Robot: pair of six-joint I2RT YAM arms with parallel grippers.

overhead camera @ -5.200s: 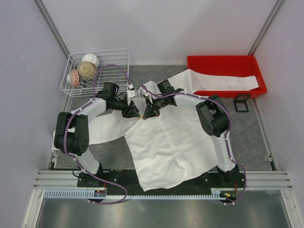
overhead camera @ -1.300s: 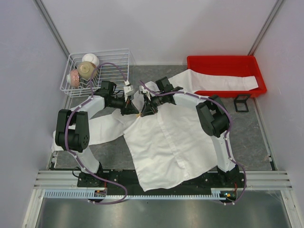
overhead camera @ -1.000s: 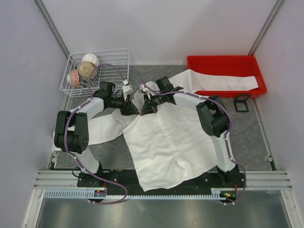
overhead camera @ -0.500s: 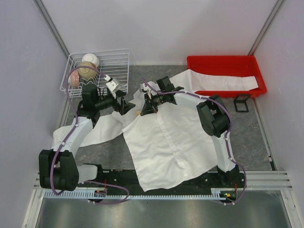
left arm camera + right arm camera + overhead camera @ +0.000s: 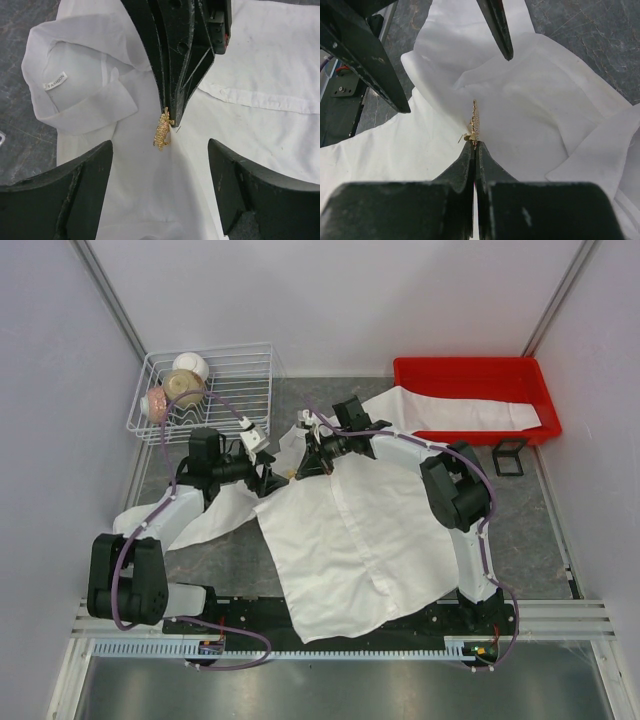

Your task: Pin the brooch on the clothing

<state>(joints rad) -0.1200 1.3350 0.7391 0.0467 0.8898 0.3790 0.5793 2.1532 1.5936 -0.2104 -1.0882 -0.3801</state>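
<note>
The white shirt (image 5: 350, 530) lies spread on the table, collar toward the far side. My right gripper (image 5: 300, 468) is shut on the small gold brooch (image 5: 475, 122) and holds it edge-on against a raised fold of fabric near the collar (image 5: 75, 95). In the right wrist view its jaws (image 5: 474, 146) are pressed together on the brooch's base, and a thin pin sticks out to the left. My left gripper (image 5: 266, 472) is open and empty and faces the brooch (image 5: 162, 131) from the left. In its own view the brooch sits just beyond the left gripper (image 5: 160, 150), between its spread fingers.
A white wire basket (image 5: 210, 390) with bowls stands at the far left. A red tray (image 5: 475, 390) at the far right holds one shirt sleeve. A small black stand (image 5: 508, 457) sits in front of the tray. The other sleeve trails under my left arm.
My left gripper has risen a little, staying close to the right gripper and the brooch, and its arm has swung outward. The right gripper has stayed almost still with the brooch.
</note>
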